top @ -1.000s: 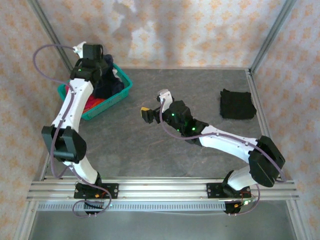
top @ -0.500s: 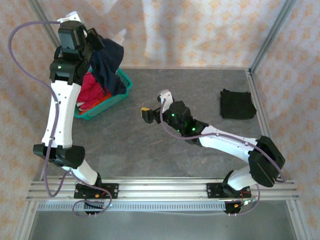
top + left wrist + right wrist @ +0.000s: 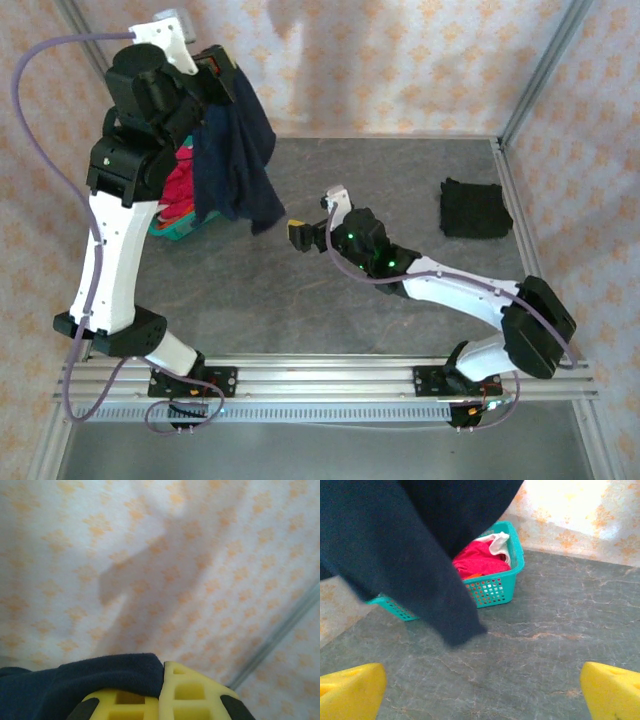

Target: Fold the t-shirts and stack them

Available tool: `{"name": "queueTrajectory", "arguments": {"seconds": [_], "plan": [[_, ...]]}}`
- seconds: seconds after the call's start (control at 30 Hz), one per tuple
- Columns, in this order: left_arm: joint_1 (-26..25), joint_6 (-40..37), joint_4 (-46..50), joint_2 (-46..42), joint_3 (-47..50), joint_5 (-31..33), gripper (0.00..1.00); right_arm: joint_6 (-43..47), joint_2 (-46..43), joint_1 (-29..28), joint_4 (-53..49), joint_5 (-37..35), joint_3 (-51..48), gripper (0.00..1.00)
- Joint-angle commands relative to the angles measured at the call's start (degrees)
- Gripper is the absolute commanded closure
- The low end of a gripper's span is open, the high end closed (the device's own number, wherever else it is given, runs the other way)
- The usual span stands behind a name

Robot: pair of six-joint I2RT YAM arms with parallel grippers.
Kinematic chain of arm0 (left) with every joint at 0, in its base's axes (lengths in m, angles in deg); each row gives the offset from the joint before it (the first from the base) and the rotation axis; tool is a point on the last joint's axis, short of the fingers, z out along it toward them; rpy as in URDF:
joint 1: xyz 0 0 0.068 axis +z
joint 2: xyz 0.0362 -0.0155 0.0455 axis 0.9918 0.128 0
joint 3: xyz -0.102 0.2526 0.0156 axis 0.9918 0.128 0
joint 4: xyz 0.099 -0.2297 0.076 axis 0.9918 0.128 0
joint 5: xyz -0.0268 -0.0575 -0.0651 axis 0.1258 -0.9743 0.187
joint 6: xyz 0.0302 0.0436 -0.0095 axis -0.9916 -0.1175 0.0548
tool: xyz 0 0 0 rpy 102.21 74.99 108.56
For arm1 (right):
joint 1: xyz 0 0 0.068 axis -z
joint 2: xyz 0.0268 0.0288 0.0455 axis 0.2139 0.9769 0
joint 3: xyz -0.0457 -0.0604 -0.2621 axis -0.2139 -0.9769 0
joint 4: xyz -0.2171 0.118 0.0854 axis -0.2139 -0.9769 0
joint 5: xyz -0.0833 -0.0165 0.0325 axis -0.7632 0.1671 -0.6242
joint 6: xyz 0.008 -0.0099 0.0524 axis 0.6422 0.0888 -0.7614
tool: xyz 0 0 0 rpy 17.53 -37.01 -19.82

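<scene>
Left gripper (image 3: 162, 696) clamps navy t-shirt (image 3: 234, 160), seemingly above basket (image 3: 493, 590).

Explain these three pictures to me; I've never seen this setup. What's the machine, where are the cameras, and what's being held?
Two white robot arms are bolted to the near edge of a grey table. One picture looks down from above; the other two come from cameras on each wrist, their yellow fingertips showing. The left arm is raised, its jaws shut on a navy t-shirt hanging near a teal basket of red and white clothes. The right arm reaches low, jaws open and empty. A folded black t-shirt lies far right.
</scene>
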State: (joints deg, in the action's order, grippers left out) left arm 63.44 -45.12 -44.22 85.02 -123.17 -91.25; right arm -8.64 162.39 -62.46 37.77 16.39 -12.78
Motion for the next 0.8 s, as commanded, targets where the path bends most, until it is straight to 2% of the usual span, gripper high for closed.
{"name": "queueTrajectory", "arguments": {"seconds": [0.0,0.1,0.2,0.4,0.7,0.73,0.77], "plan": [[-4.29,-0.08,-1.00,-1.75,-0.27,-1.63,1.00,-1.04,-4.79,-0.17,1.38,-3.30,-1.98,0.01],[-9.11,0.35,-2.90,-1.25,1.86,-2.41,1.00,-1.18,-7.97,-0.17,0.44,-5.44,-3.85,0.01],[-11.54,1.61,-2.20,1.42,2.44,-2.38,1.00,-1.32,-11.14,-0.17,-0.83,-7.74,-5.74,0.01],[-11.66,3.44,-0.40,7.34,4.59,0.48,1.00,-1.52,-18.04,0.18,-4.66,-12.87,-9.35,0.00],[-11.65,5.51,-1.92,15.61,11.80,2.39,0.99,-5.72,-19.85,3.21,-10.72,-18.13,-11.72,0.01],[-11.62,5.56,-2.45,16.43,12.97,3.21,0.84,-7.06,-19.57,3.79,-12.23,-18.68,-11.48,0.01],[-11.63,5.27,-2.97,17.22,14.06,4.46,0.58,-8.50,-19.29,4.51,-14.24,-19.05,-11.12,0.01]]}}
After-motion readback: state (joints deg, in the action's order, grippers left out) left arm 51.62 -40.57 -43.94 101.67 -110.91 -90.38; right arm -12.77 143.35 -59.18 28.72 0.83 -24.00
